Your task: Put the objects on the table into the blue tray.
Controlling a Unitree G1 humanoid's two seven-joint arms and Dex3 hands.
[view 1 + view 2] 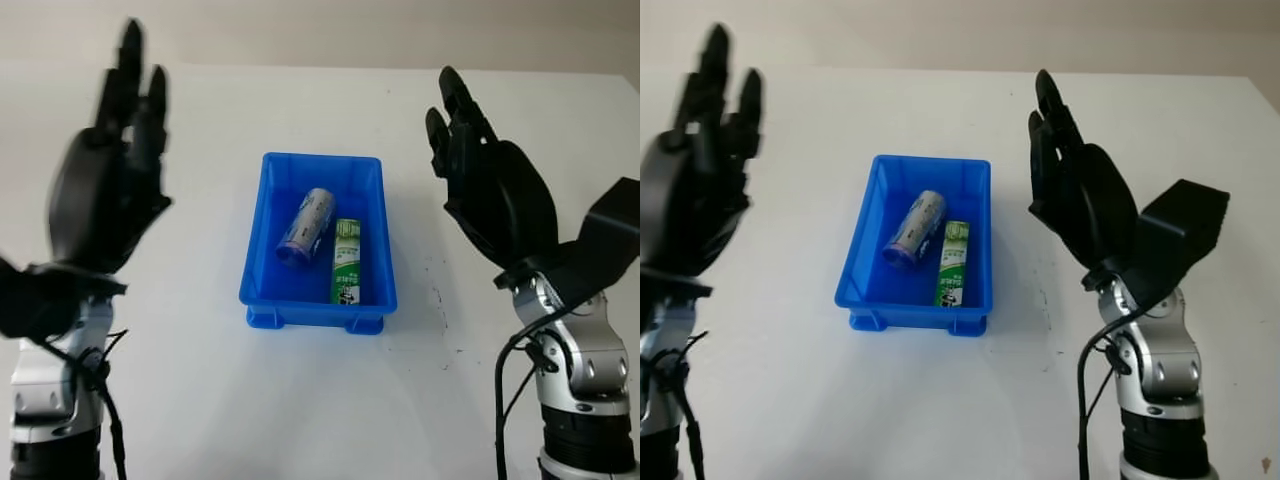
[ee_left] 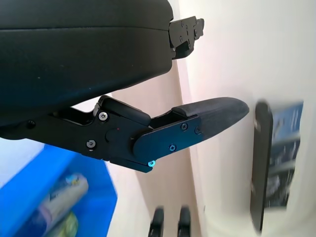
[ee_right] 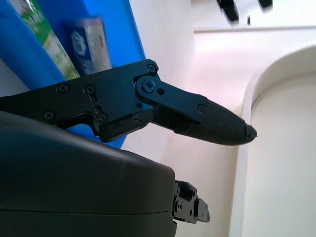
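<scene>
The left hand (image 1: 105, 190) is held raised above the table, to the left of the blue tray (image 1: 262, 215) and well apart from it. It is open, the fingers (image 1: 140, 85) are pointed forward, and nothing is held. The right hand (image 1: 490, 180) is held raised to the right of the tray, also well apart, open and with nothing in it. Both forearms are kept nearly level, reaching forward from the near side of the tray.
</scene>
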